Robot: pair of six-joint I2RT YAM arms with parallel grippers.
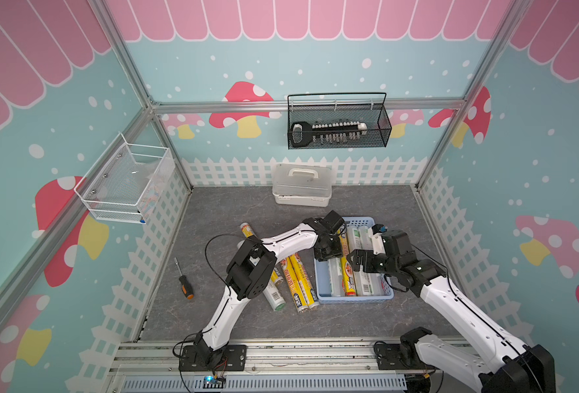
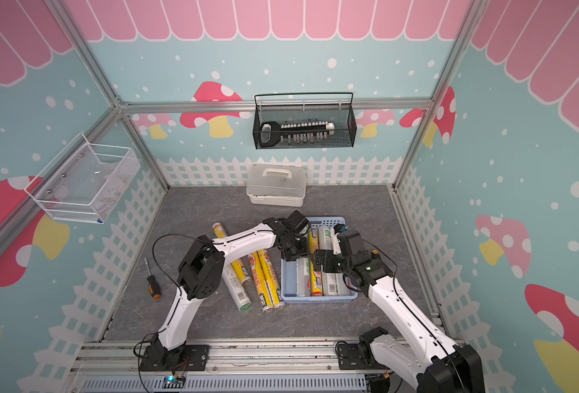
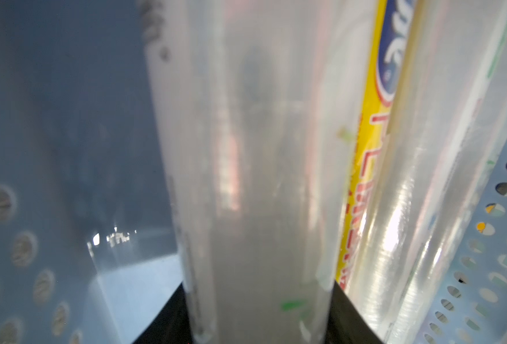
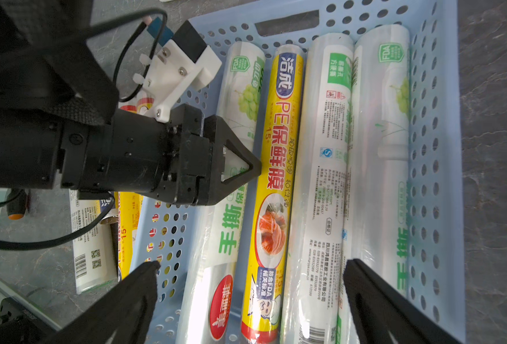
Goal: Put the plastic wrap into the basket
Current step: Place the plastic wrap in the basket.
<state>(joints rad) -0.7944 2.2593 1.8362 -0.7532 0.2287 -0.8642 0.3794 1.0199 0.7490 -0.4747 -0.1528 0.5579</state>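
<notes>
Basket (image 1: 352, 299), light blue, perforated: you have it on the grey table (image 1: 233, 207), right of centre, holding four rolls of plastic wrap laid lengthwise and side by side.

- Held roll (image 4: 237, 232), white and green, nearest the basket's left wall. Your left gripper (image 1: 327, 257) is clenched on it, and the left wrist view shows black fingers (image 3: 350, 324) pressed against both flanks. You cannot tell whether it rests on the basket floor.
- Yellow roll (image 4: 276, 166), with a food picture and Chinese lettering, just beside the held roll, not touching it.
- Third roll (image 4: 326, 178) and fourth roll (image 4: 386, 149), both white and green. The fourth lies against the right wall.

Right gripper (image 4: 252, 263): released, jaws spread wide and holding nothing. You have it hovering over the middle of the basket, above the middle rolls.

Stock outside the basket, all on the table to its left:
- Pair of yellow rolls (image 1: 300, 282), touching each other, just beside the basket's left wall.
- Loose white-and-green roll (image 1: 274, 299), left of the pair, with its far part hidden under your left arm.
- Far yellow roll (image 1: 248, 233), farther back, with one end showing beyond the arm.

Other items:
- Screwdriver (image 1: 184, 280), black and orange handle, well to the left.
- Lidded white box (image 1: 301, 187), at the back wall.
- Black wire basket (image 1: 339, 129), hung on the back wall.
- White wire basket (image 1: 124, 183), hung on the left wall.
</notes>
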